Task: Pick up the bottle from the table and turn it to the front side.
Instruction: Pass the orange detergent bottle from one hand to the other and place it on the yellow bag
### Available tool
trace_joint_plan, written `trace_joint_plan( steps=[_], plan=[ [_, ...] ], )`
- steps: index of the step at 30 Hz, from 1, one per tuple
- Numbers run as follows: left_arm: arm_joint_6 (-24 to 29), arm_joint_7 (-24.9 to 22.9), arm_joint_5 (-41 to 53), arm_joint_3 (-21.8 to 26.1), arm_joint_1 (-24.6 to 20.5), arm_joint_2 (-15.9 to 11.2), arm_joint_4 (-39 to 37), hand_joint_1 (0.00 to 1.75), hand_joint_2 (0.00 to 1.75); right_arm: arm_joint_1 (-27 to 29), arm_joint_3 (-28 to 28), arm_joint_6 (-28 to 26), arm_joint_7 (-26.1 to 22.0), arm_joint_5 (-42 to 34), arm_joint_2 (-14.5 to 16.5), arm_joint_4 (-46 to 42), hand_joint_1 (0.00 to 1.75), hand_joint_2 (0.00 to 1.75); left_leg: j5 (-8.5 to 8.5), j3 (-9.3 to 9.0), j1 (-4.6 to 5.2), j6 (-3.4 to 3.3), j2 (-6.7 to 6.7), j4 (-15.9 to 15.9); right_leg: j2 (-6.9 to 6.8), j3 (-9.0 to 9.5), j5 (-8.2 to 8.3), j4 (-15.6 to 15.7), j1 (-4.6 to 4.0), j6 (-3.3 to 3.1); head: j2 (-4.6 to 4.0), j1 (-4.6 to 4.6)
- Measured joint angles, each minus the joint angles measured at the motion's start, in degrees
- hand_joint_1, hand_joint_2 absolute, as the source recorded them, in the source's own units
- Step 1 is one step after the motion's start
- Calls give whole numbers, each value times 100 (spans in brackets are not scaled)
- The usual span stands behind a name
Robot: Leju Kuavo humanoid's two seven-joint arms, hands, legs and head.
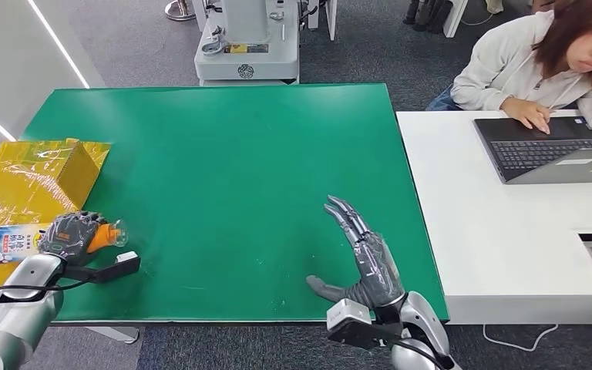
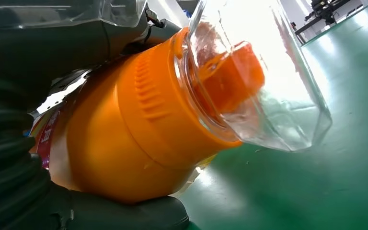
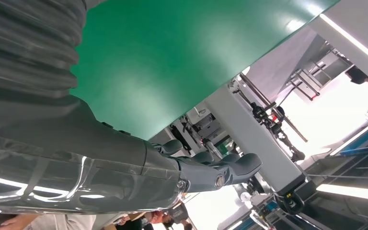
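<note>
An orange bottle [image 1: 11, 242] with a blue and white label and a clear cap lies on its side at the table's left front edge. My left hand [image 1: 72, 235] grips it around the neck end, cap pointing toward the table's middle. In the left wrist view the orange bottle [image 2: 124, 129] with its clear cap [image 2: 263, 81] sits inside my dark fingers [image 2: 124, 213]. My right hand [image 1: 364, 258] hovers open over the green table [image 1: 231, 154] near its front right, fingers stretched forward, holding nothing. In the right wrist view its fingers [image 3: 211, 172] point out past the table.
A shiny yellow box [image 1: 35, 177] sits at the table's left edge just behind the bottle. A white desk [image 1: 501, 231] adjoins on the right with a laptop [image 1: 547, 150] and a seated person [image 1: 547, 62]. A grey machine base [image 1: 247, 46] stands beyond the far edge.
</note>
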State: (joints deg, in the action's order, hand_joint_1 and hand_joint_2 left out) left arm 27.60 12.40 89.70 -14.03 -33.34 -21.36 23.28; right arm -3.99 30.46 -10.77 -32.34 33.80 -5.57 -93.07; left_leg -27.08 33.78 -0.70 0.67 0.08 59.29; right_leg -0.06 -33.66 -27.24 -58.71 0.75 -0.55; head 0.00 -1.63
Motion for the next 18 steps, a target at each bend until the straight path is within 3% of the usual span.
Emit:
trace_joint_plan(
  steps=[17,18],
  plan=[
    [370,-25,-38,-251,-32,-34,-193,175,175,-76,93,-46,27,-66,-2,45,0,175,1,-2,0,1,-1,-2,0,2,2,-1,0,-4,0,0],
    [389,-23,-36,-256,-29,-34,-199,168,175,-80,95,-46,27,-69,-2,48,0,175,1,-2,0,1,-1,-2,0,2,2,-1,0,-4,0,1]
  ],
)
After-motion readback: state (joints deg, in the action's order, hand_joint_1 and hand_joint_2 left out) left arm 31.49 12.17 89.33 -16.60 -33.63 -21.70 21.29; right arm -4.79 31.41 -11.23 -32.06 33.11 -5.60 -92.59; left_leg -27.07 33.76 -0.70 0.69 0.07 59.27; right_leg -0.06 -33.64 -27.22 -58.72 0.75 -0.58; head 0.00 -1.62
